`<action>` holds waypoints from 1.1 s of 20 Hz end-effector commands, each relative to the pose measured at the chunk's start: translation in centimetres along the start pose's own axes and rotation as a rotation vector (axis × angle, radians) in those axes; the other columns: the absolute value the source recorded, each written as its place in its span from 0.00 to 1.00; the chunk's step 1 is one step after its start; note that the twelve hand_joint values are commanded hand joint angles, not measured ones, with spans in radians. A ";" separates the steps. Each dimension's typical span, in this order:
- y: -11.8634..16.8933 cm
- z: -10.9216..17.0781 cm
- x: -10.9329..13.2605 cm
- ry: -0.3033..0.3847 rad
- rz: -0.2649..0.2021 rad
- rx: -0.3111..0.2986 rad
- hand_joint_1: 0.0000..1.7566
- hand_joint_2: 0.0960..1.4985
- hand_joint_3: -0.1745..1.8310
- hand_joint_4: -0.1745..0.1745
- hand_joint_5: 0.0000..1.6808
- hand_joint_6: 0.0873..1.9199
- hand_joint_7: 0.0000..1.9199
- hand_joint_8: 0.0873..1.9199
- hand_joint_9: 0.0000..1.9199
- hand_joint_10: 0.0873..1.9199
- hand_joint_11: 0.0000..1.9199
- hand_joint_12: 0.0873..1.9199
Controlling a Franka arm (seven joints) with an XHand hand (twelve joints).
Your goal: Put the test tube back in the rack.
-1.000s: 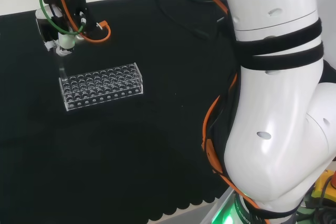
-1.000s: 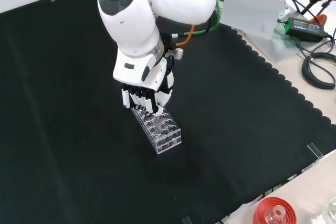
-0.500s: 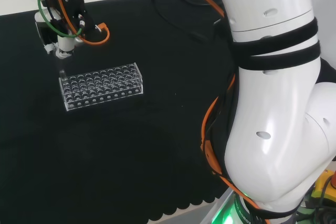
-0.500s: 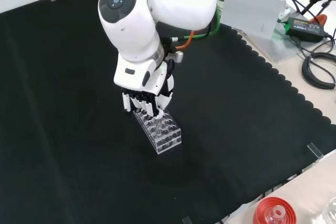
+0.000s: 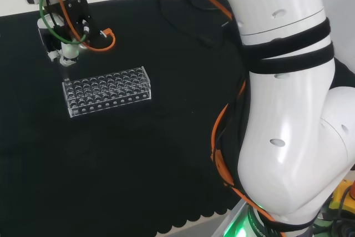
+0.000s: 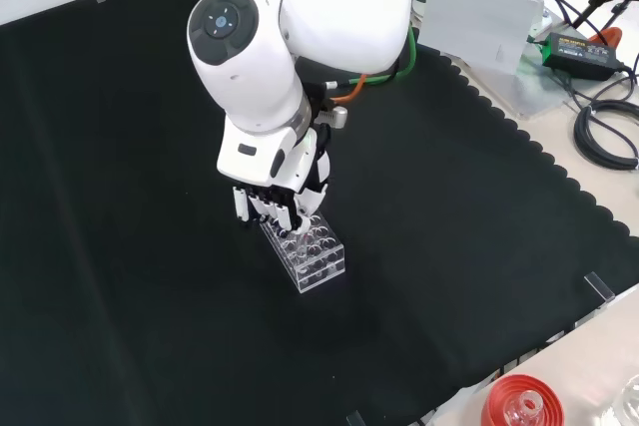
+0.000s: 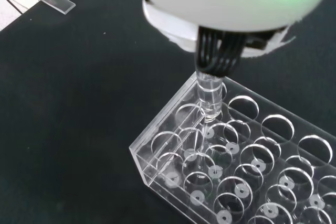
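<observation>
I can read no label or writing on any item. The black cloth (image 6: 479, 236) covers the bench; its scalloped edge runs along the right side of the front view, with pale bench top beyond it. On that pale strip I see one grey sheet (image 6: 481, 23), one black box (image 6: 577, 48) with coiled cables, and one red ribbed ring (image 6: 521, 404) at the lower edge.

I count one white arm (image 6: 300, 17), whose large links stand at the right of the head view (image 5: 288, 109). Orange and green cables (image 5: 100, 40) run along it down to the hand.

One clear rack (image 5: 106, 91) lies on the cloth, with several rows of round holes; in the front view (image 6: 310, 254) it sits directly below the hand.

The hand (image 6: 275, 205) points down over the end of the rack that lies at the left in the head view (image 5: 65, 48). Its fingers are curled round one clear test tube (image 7: 209, 95), held upright. In the wrist view the tube's lower end is inside a hole in the outermost row at that end of the rack (image 7: 210, 171); I cannot tell whether it reaches the bottom plate
</observation>
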State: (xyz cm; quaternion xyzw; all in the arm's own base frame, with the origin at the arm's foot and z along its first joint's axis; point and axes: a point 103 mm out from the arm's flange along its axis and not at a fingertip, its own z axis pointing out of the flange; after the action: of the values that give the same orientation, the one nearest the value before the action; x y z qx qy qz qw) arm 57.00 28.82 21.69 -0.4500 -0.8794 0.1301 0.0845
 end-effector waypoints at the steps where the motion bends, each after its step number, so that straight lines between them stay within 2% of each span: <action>1: 0.8 0.3 0.1 -0.011 -0.005 0.008 0.83 0.25 0.53 0.00 0.83 0.23 0.79 0.25 0.73 0.18 0.51 0.59; 13: 1.2 0.5 -0.3 -0.006 0.002 0.013 0.83 0.26 0.53 0.00 0.83 0.23 0.79 0.25 0.73 0.18 0.51 0.59; 22: 1.7 2.3 -0.3 0.001 0.002 0.027 0.83 0.26 0.53 0.00 0.83 0.24 0.79 0.25 0.73 0.18 0.51 0.59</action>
State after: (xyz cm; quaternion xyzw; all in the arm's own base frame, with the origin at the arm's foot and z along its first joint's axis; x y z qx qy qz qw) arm 57.93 29.14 19.50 -0.4493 -0.8777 0.1409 0.0890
